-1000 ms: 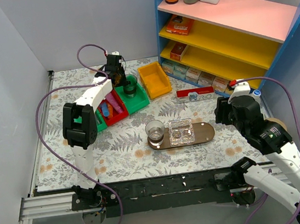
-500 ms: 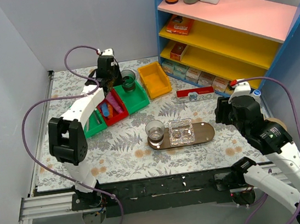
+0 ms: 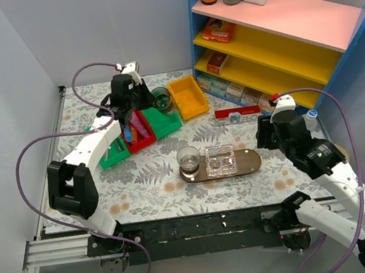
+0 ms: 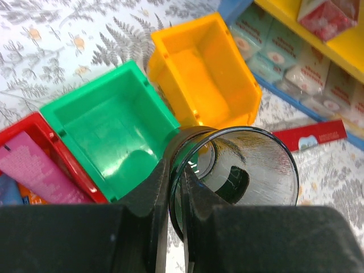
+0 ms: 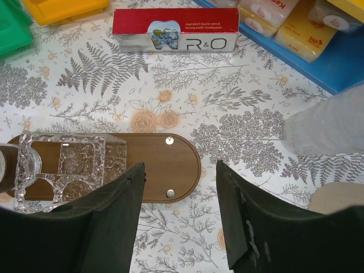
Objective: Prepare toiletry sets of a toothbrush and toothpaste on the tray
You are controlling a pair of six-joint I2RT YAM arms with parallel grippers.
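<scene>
Fern-printed desk (image 3: 148, 181) is seen carrying coloured bins and the tray (image 3: 248, 163), whose long axis runs left to right. A dark glass cup (image 4: 239, 170) is gripped at its rim by the closed left end effector (image 4: 175, 182), beside the green bin (image 4: 102, 136). Fetching is judged to be the step in hand, and a handover of the cup to the right end effector is called for next. The right end effector (image 5: 179, 176) is held wide above the tray's bare right end. The pink toothpaste (image 4: 34, 168) is seen in the red bin (image 4: 74, 168), laid along its length.
</scene>
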